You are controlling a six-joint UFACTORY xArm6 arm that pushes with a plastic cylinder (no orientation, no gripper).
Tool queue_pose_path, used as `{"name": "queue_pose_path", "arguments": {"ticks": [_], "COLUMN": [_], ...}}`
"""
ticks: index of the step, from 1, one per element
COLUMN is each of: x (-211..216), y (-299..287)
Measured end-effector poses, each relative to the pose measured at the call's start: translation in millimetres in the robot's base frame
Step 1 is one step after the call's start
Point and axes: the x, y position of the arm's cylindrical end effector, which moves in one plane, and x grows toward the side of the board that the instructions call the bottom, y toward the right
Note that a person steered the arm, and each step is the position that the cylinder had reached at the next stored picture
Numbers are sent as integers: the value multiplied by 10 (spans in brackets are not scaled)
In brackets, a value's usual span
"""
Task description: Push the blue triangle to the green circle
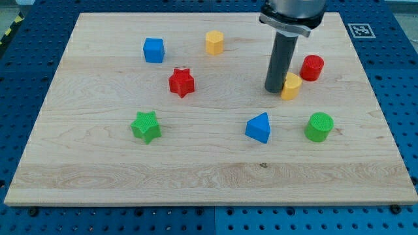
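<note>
The blue triangle (258, 127) lies on the wooden board (98, 170) in the lower right part of the view, resting flat with one corner pointing up toward the view's top. The green circle (319, 126) stands at its 3 o'clock, near but clearly apart, with bare wood between the two.

My tip (273, 89) is at about 1 o'clock from the blue triangle, apart from it. It is a plain rod with nothing to open or close, so it holds nothing; it only presses sideways. A small yellow block (291, 86), its shape hard to make out, sits just at the tip's 3 o'clock and seems to touch the rod. A red cylinder (312, 68) is at roughly 2 o'clock from the tip, just beyond the yellow block.

Farther out, a red star (181, 82) lies at about 10 o'clock from the blue triangle, well apart. A green star (145, 126) sits at the triangle's 9 o'clock, well away near the view's left. A yellow hexagonal block (214, 42) and a blue cube (154, 49) are toward the view's top, at 11 and 10 o'clock from the triangle.
</note>
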Motion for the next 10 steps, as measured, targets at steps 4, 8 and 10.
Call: {"name": "queue_pose_path", "arguments": {"ticks": [4, 8, 10], "x": [518, 1010, 986], "y": [-535, -863, -73]}}
